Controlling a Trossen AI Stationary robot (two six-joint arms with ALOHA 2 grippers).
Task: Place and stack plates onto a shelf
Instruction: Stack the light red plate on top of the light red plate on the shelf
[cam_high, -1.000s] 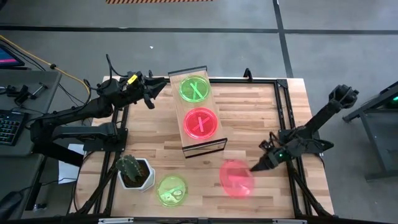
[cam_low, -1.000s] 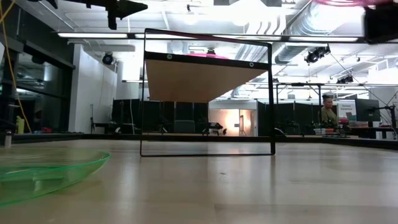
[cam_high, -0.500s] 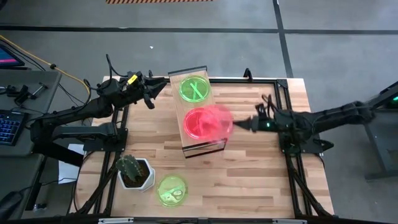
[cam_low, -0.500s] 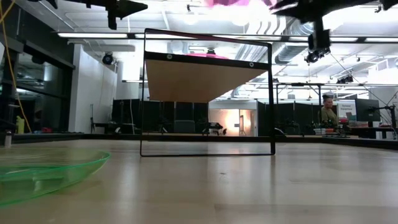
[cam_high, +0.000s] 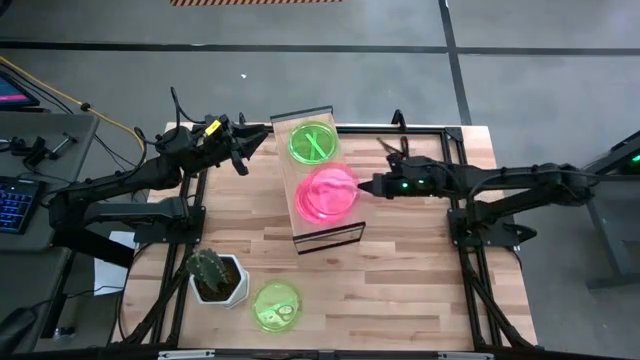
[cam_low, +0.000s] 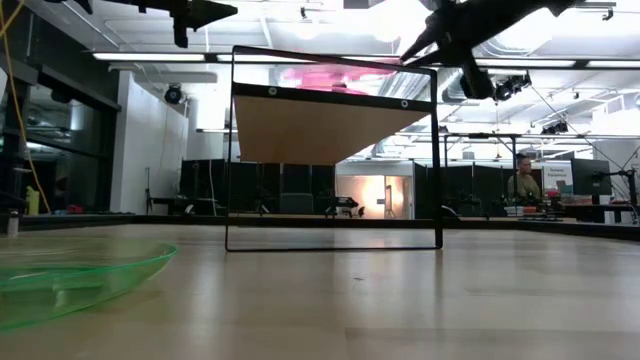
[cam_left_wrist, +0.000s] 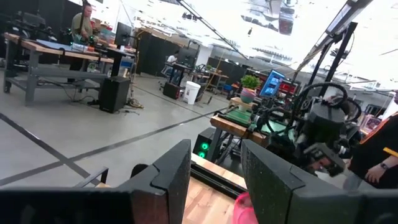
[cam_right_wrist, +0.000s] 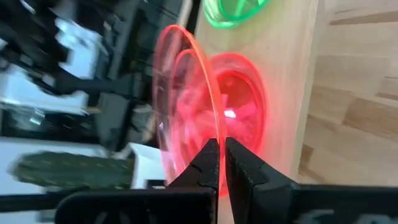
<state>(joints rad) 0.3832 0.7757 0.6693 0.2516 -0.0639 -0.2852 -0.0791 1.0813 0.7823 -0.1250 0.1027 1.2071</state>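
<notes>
I see the right gripper (cam_high: 372, 187) reached across to the shelf (cam_high: 345, 232), its fingers (cam_right_wrist: 208, 163) pressed nearly together on the rim of a pink plate (cam_high: 330, 190). In the right wrist view that held plate (cam_right_wrist: 186, 106) stands just above a second pink plate (cam_right_wrist: 242, 109) lying flat on the shelf's middle section; I cannot tell whether the two touch. In the low view the held plate (cam_low: 335, 75) sits just over the shelf top.

A green plate (cam_high: 312, 143) lies on the far end of the shelf. Another green plate (cam_high: 275, 306) lies on the desk (cam_high: 420, 290) at its near edge, just right of a potted cactus (cam_high: 213, 274).

The left gripper (cam_high: 240, 150) waits off the shelf's far-left corner, above the desk's far edge. Its fingers (cam_left_wrist: 171, 180) are spread, holding nothing.
</notes>
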